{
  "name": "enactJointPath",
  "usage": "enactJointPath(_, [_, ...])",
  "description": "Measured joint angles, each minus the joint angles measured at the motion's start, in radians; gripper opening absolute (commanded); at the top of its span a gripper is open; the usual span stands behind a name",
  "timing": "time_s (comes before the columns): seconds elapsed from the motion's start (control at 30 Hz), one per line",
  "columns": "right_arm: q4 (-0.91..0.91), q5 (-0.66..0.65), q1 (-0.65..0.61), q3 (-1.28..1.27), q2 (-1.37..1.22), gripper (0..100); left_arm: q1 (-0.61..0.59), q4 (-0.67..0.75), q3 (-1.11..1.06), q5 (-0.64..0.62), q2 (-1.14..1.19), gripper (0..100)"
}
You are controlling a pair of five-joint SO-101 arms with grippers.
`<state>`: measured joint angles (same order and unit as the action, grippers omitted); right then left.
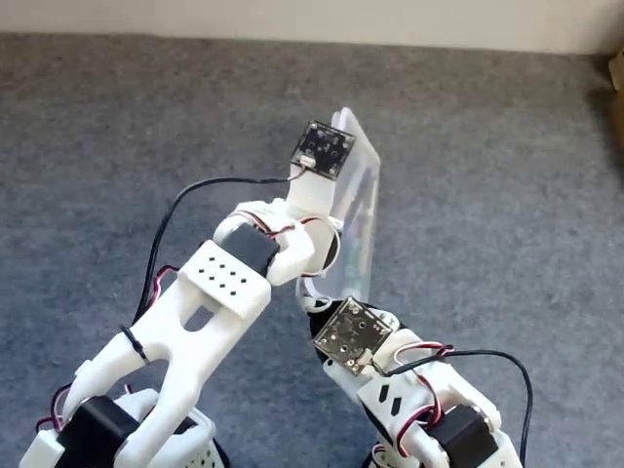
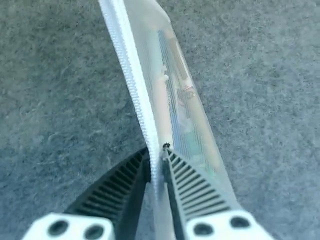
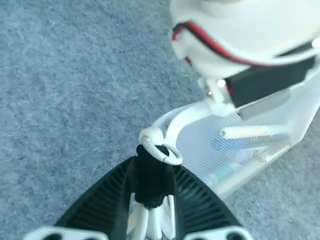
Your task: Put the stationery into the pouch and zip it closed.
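A clear pouch (image 1: 362, 200) stands on edge on the grey carpet between my two arms. Stationery, a white pen (image 2: 162, 100) among it, lies inside behind the clear wall. My left gripper (image 2: 157, 152) is shut on the pouch's white zipper edge (image 2: 131, 82), which runs away from the fingers. My right gripper (image 3: 152, 164) is shut on the black zipper pull (image 3: 150, 182) at a pouch corner, its white cord loop just past the fingertips. A white pen (image 3: 252, 132) and something blue show through the mesh wall there.
Grey carpet (image 1: 117, 127) spreads around the pouch on all sides. A pale strip (image 1: 292, 19) runs along the far edge, and a brown object (image 1: 616, 97) sits at the right edge. The left arm's wrist (image 3: 250, 45) hangs close above the right gripper.
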<state>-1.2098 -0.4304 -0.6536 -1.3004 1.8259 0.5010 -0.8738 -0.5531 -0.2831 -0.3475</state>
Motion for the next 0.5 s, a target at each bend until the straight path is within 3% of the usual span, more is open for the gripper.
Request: enactJointPath(0.5, [0.061, -0.044, -0.026, -0.138, 0.005, 0.5, -0.236, -0.034, 0.009, -0.071, 0.000, 1])
